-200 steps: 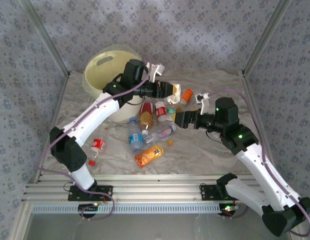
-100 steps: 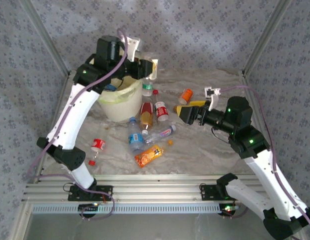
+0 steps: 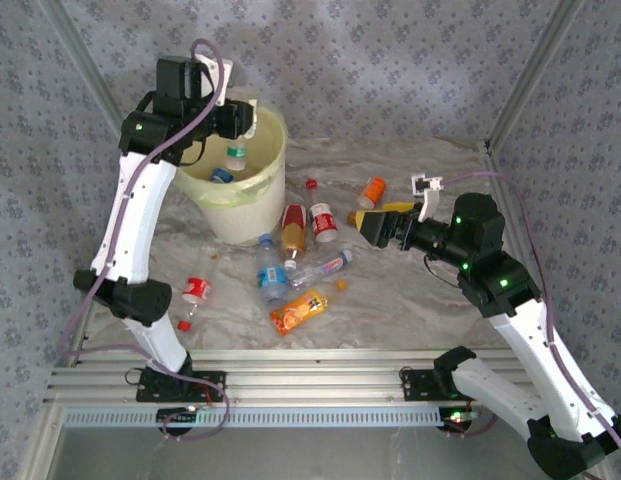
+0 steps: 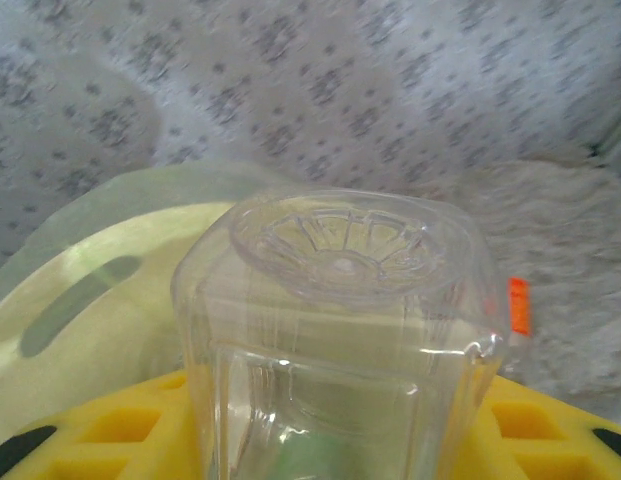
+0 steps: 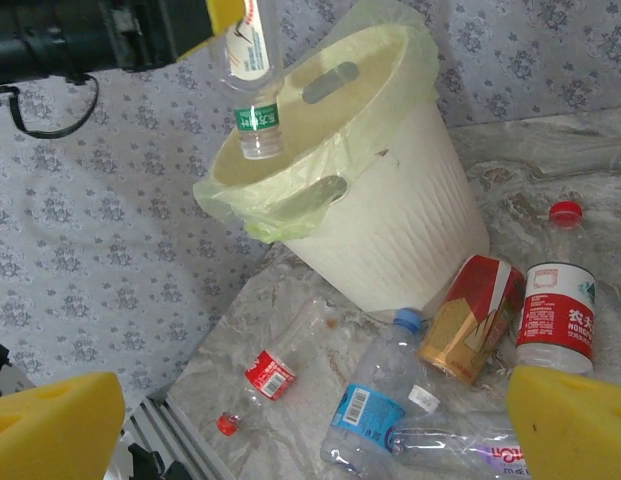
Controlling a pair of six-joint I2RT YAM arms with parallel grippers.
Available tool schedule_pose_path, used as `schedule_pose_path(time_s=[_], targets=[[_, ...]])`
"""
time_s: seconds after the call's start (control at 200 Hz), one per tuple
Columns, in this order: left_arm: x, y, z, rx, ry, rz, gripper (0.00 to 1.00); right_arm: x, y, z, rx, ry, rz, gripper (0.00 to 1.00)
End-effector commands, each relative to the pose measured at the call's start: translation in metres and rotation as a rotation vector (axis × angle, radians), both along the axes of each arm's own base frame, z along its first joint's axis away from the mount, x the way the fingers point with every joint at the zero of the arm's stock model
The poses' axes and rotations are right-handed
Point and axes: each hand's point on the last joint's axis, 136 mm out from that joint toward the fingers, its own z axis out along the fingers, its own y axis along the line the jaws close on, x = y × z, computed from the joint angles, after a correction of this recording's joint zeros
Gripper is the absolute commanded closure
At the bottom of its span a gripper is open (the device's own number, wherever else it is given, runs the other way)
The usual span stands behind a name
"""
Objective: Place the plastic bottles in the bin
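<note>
Inspection notes:
- My left gripper [image 3: 242, 120]: jaws closed partway on clear bottle [image 4: 340, 300], base toward wrist camera, neck pointing down.
- Bottle hangs over mouth of bin [image 3: 245, 215]; right wrist view puts neck inside rim line.
- My right gripper [image 3: 366, 224]: jaws wide, nothing held, hovers over table [image 3: 410, 300] near orange bottle [image 3: 372, 190].
- Step in hand, I judge: release.
- Recommended: centre bottle over opening, away from liner [image 5: 290, 205] fold. Spread fingers cleanly with no sideways swing, then withdraw upward.
- Other bottles lie on table by bin foot.
</note>
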Motion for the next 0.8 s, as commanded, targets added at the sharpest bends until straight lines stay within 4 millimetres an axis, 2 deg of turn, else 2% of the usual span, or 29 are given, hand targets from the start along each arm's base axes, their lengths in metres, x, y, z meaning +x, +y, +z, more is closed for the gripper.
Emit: schedule_pose_path(time_s=[0.0, 0.43, 0.575, 0.795], targets=[[0.012, 0.018, -0.015, 0.07, 0.025, 0.041, 0.54, -0.004, -0.001, 0.008, 0.007, -0.017, -0.005, 0.0], [0.043, 0.053, -0.105, 0.17, 0.233, 0.147, 0.54, 0.002, -0.001, -0.009, -0.022, 0.028, -0.023, 0.0], [0.048, 0.065, -0.126, 0.206, 0.274, 0.182, 0.54, 0.002, -0.002, -0.012, -0.031, 0.037, -0.027, 0.0], [0.051, 0.074, -0.147, 0.227, 0.331, 0.216, 0.5, 0.003, -0.003, -0.015, -0.041, 0.046, -0.035, 0.0]])
